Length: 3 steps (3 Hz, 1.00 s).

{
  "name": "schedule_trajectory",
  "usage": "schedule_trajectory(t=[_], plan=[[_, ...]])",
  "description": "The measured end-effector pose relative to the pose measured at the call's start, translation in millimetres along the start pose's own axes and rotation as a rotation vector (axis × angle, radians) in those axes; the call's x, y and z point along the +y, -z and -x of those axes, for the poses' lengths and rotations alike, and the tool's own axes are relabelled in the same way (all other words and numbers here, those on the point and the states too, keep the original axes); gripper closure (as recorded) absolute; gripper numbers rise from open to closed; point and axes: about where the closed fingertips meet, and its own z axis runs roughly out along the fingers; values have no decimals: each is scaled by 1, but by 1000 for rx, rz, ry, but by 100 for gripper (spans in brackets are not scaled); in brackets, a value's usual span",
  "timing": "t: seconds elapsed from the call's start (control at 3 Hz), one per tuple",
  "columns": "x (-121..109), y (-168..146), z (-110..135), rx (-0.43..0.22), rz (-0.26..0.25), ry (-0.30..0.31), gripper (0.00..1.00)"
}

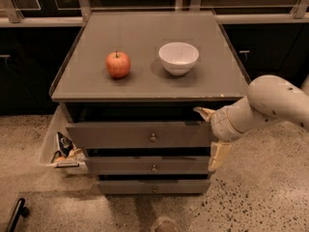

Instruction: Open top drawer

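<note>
The top drawer [120, 135] is the widest grey front of three, with a small brass knob [153, 138] at its centre. It stands slightly out from the cabinet, with a dark gap above it. My gripper [212, 134] is at the right end of this drawer front, well right of the knob. It is open, with the upper finger [204, 113] at the drawer's top right corner and the lower finger [218, 155] hanging beside the middle drawer [120, 165]. The bottom drawer [125, 187] sits below.
A red apple [118, 64] and a white bowl [178, 57] stand on the grey cabinet top [145, 33]. A white bin [50, 144] with packets leans against the cabinet's left side. A black object [15, 214] lies on the floor at the lower left. Dark cabinets stand behind.
</note>
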Motion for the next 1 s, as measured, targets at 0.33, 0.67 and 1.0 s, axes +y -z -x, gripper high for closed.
schedule_trajectory(t=[0.33, 0.67, 1.0], plan=[[0, 0, 0, 0, 0, 0, 0], [1, -10, -5, -4, 2, -26, 0], [-4, -25, -16, -7, -4, -59, 0]])
